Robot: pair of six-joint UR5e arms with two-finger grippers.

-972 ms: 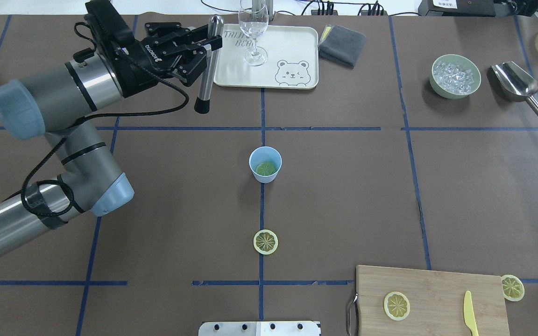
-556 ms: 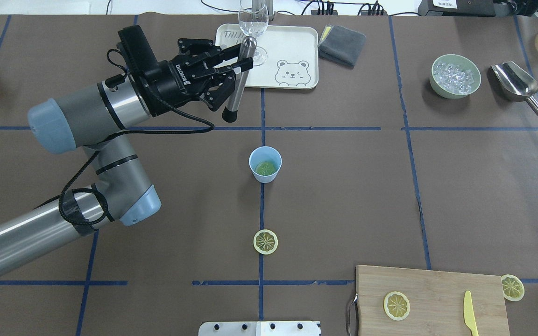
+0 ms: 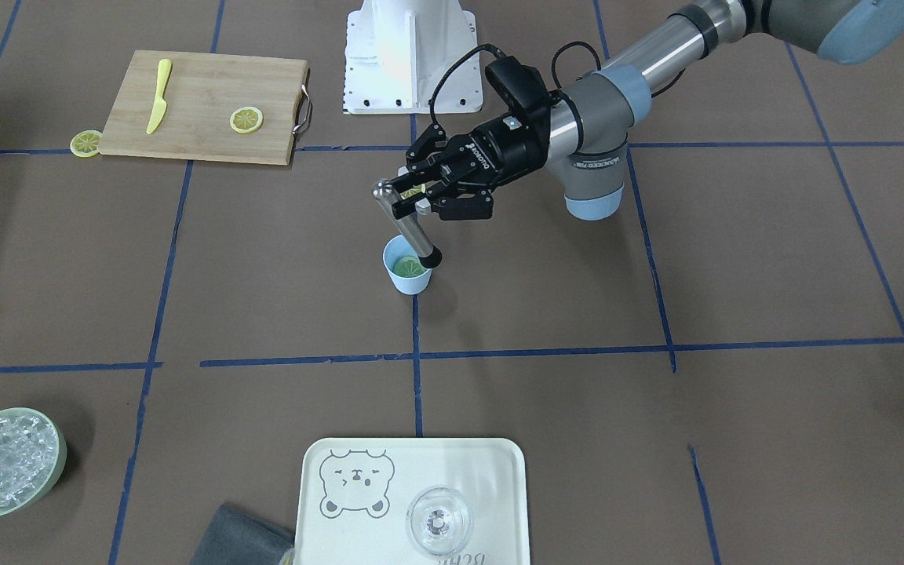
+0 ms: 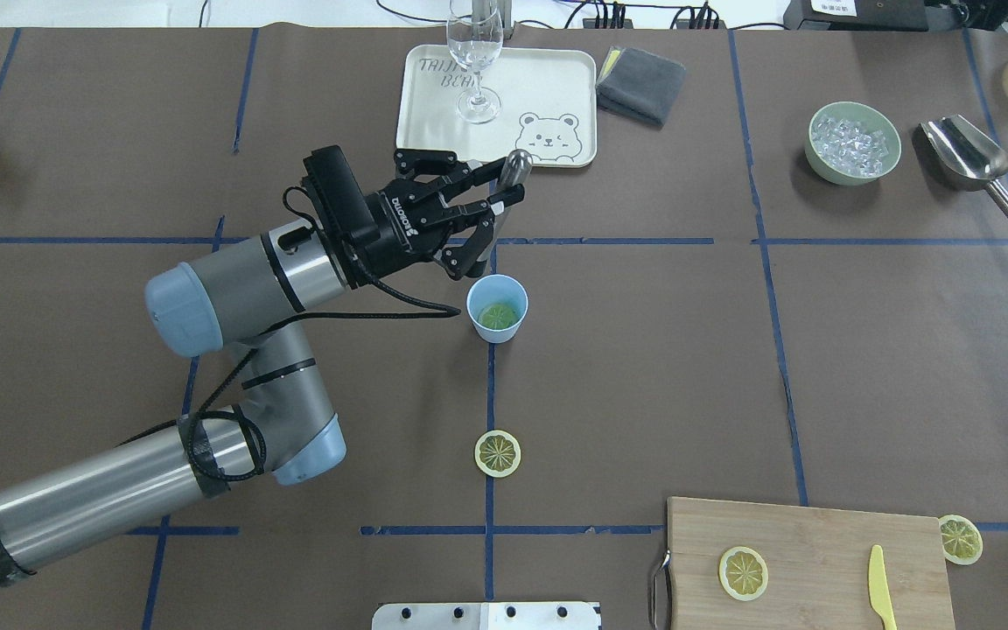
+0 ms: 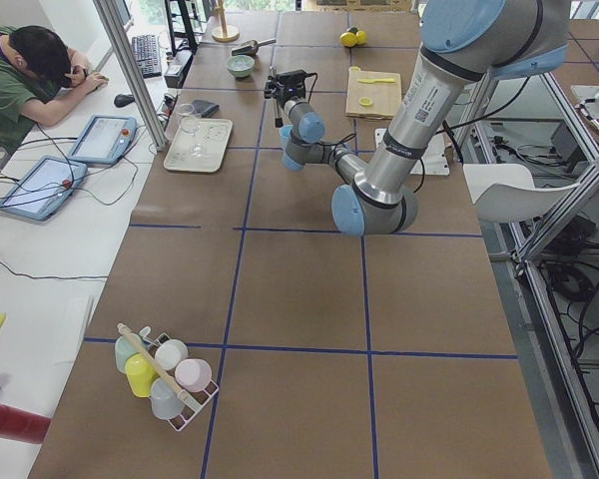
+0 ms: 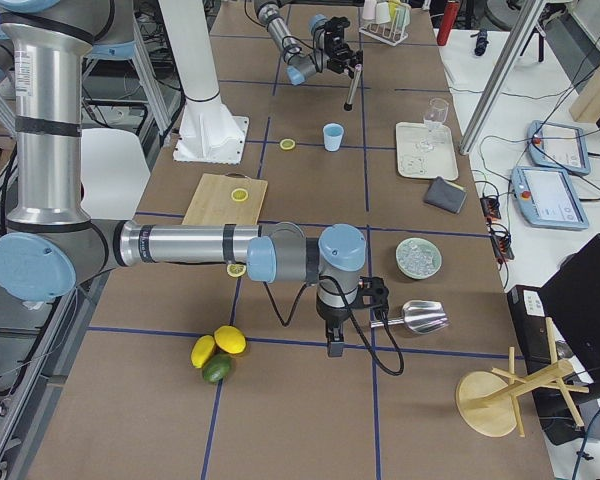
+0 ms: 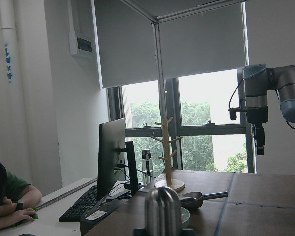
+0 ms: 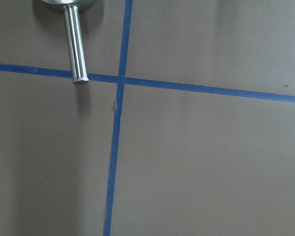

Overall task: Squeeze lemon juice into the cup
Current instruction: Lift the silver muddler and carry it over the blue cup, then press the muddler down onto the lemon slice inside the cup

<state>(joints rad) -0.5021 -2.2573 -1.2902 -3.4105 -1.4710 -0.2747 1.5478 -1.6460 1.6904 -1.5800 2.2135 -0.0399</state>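
Working across the overhead view from the left, we are noting the left gripper (image 4: 491, 206) clamping its fingers on the upper shaft of the muddler (image 4: 514, 168), one steel rod hanging tilted with its black tip low. The side views are showing that tip above the cup (image 4: 497, 308) and not yet inside it. The cup is standing upright at the table's centre on a blue tape line, with nothing bracing it. We are judging it light and thin-walled, so an off-centre push is likely to tip or skid it. If it needs steadying, the hold is across the side wall, squeezed gently. The slice (image 4: 498, 316) lying flat in its bottom looks soft and wet, and is likely to slide under the tip. The rod is stiff and smooth, so it may slip up through the pads under load.

Counting: one cup and one muddler. We are counting four slices: one in the cup, one on the table (image 4: 498, 454) nearer the robot, one on the board (image 4: 801, 542), and one just off the board's right end (image 4: 960, 539). There is one knife (image 4: 880, 586), one glass (image 4: 475, 52) on one tray (image 4: 539, 79), one bowl (image 4: 854, 178) of ice and one scoop (image 4: 963, 149). The right gripper is showing only small in the side views, near the scoop, and we cannot tell whether its fingers are apart or together.
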